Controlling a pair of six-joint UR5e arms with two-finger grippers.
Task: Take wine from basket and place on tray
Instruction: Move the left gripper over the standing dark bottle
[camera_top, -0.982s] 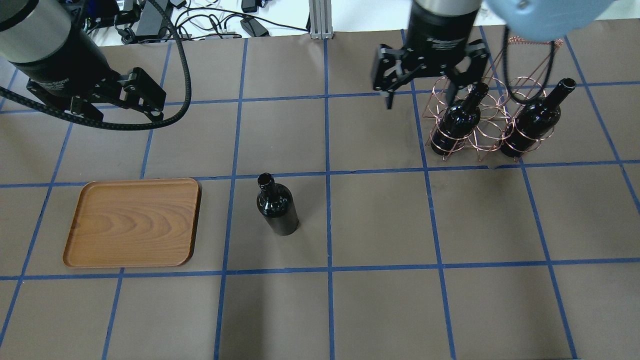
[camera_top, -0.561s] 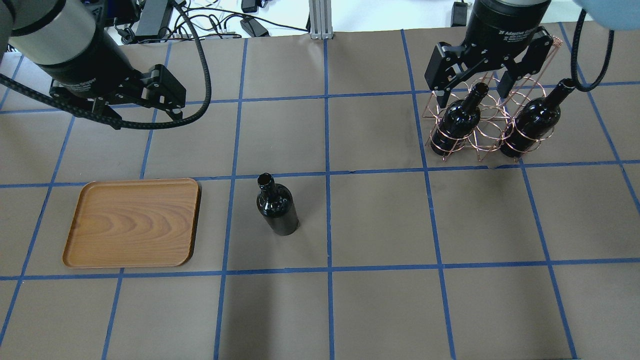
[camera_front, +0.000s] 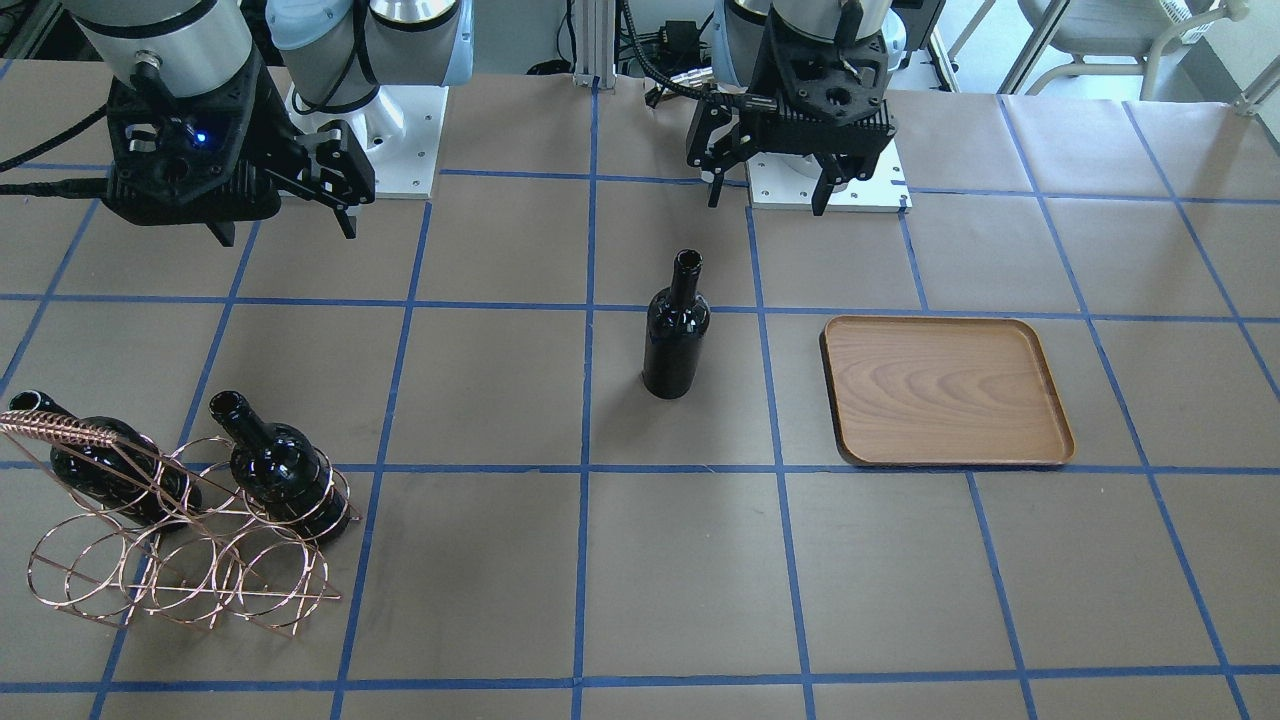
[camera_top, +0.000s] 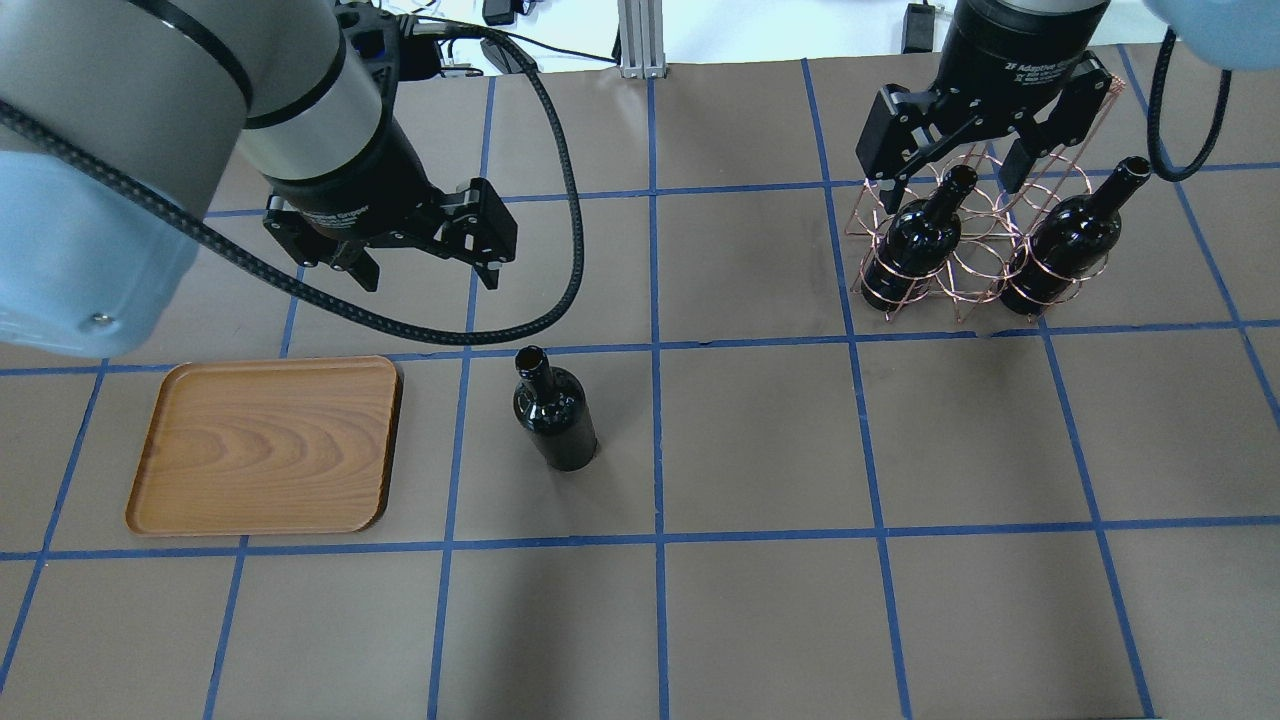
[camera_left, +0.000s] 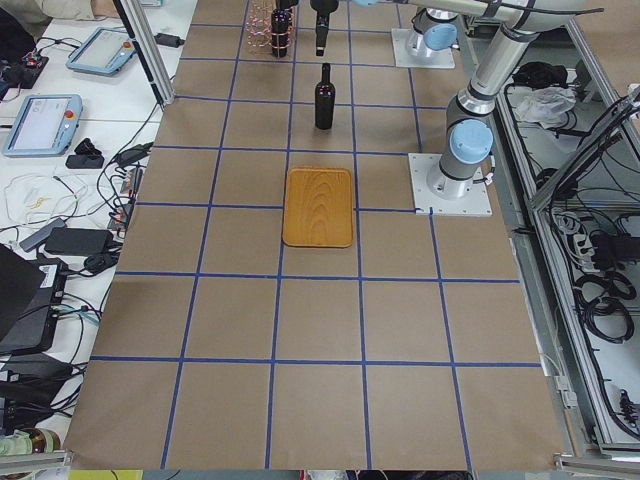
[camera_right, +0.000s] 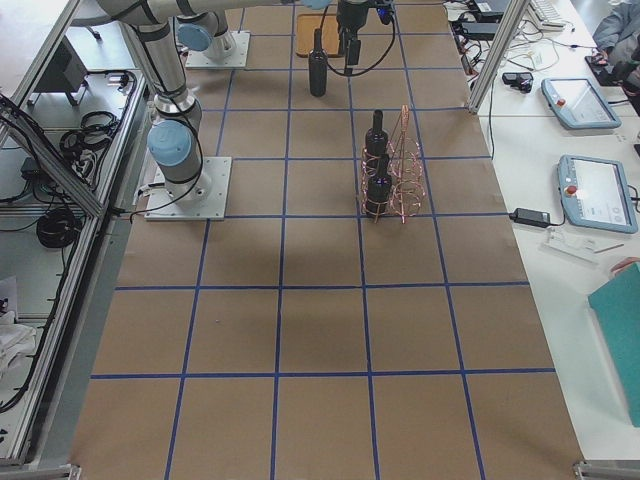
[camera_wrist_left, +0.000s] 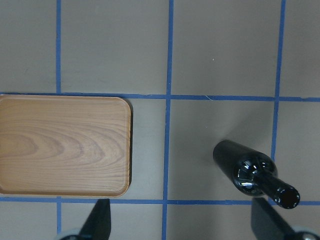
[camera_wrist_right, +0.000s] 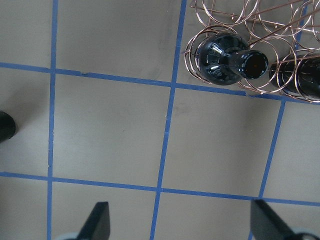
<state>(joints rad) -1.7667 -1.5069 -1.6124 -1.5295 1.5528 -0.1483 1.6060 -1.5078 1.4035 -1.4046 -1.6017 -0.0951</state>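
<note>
One black wine bottle (camera_top: 555, 410) stands upright on the table, right of the wooden tray (camera_top: 265, 445). The tray holds nothing. Two more bottles (camera_top: 915, 240) (camera_top: 1065, 235) lean in the copper wire basket (camera_top: 975, 262) at the far right. My left gripper (camera_top: 430, 275) is open and empty, hovering behind the standing bottle and a little to its left. The left wrist view shows that bottle (camera_wrist_left: 250, 172) and the tray (camera_wrist_left: 62, 145) below. My right gripper (camera_top: 940, 178) is open and empty, above the neck of the basket's left bottle (camera_wrist_right: 225, 57).
Brown paper with blue tape lines covers the table (camera_top: 760, 450). Cables and power bricks (camera_top: 300, 40) lie beyond the table's far edge. A metal post (camera_top: 637, 40) stands at that edge. The basket's twisted handle bar (camera_front: 60, 430) rises above its rings.
My left arm has swung right and toward the table's middle, nearer the standing bottle. My right gripper moved right over the basket's left bottle, then held. Both stay open.
</note>
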